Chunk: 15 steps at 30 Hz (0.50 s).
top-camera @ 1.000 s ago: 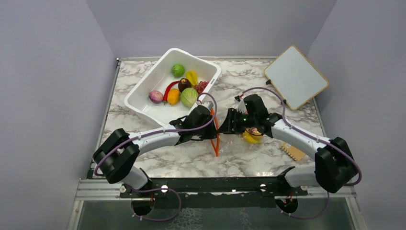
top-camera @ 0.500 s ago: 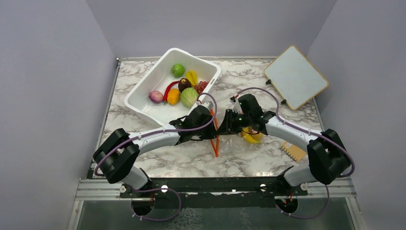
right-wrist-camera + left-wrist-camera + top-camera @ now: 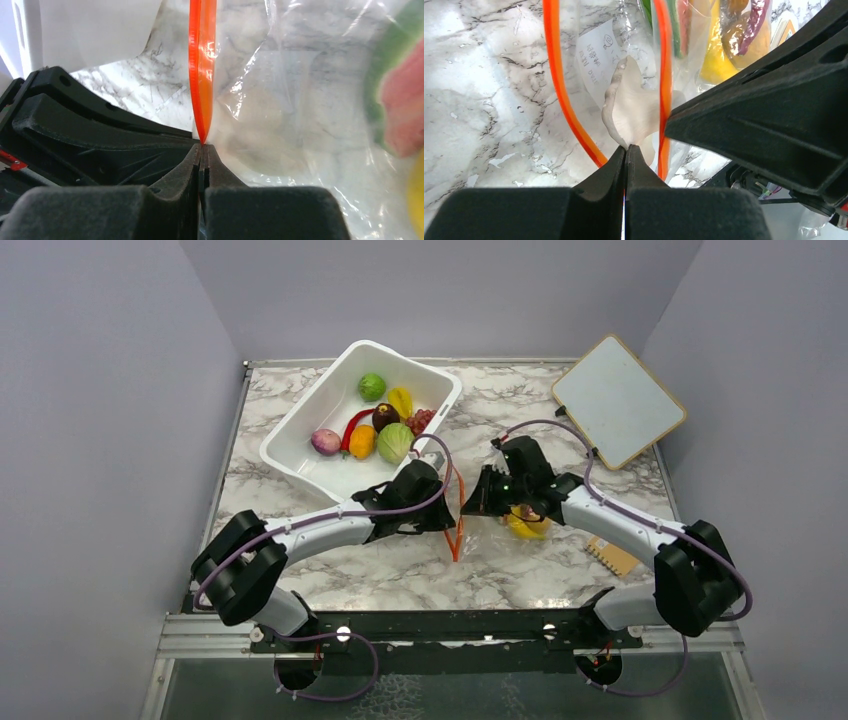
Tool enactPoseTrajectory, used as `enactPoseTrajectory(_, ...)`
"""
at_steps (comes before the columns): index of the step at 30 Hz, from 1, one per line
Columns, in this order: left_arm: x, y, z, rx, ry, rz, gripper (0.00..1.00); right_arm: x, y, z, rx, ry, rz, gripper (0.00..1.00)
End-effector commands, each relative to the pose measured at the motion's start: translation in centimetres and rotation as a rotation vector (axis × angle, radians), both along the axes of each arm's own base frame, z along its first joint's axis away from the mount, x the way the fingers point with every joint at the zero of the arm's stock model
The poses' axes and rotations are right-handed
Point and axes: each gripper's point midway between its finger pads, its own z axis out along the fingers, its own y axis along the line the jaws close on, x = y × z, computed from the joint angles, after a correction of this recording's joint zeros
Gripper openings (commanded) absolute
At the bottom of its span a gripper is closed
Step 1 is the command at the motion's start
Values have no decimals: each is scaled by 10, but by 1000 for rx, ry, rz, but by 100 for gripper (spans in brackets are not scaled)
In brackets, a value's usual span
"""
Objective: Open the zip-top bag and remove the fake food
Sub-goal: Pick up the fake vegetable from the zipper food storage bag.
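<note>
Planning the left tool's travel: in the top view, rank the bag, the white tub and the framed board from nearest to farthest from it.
1. Bag, pinched in the left tool.
2. Tub, just behind, leftward.
3. Board, far right corner.

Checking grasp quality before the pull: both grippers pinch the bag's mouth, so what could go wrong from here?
1. The left gripper pinches only a thin flap of the zip-top bag at its tips; a pull may slip it free.
2. The right gripper holds just the edge of the zip strip, likewise marginal.
3. The fake food is loose inside, so the bag might drag rather than open.
</note>
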Motion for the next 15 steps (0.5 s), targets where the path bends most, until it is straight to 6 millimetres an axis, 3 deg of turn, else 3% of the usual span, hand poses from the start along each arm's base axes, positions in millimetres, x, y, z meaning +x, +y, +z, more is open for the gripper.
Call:
enactPoseTrajectory(1, 7, 5, 22, 5, -75, 20, 0, 10, -22, 2, -97, -45, -125, 1)
enactPoseTrajectory(15, 21, 37, 50, 106, -190, 95, 0, -3, -32, 3, -82, -33, -163, 1)
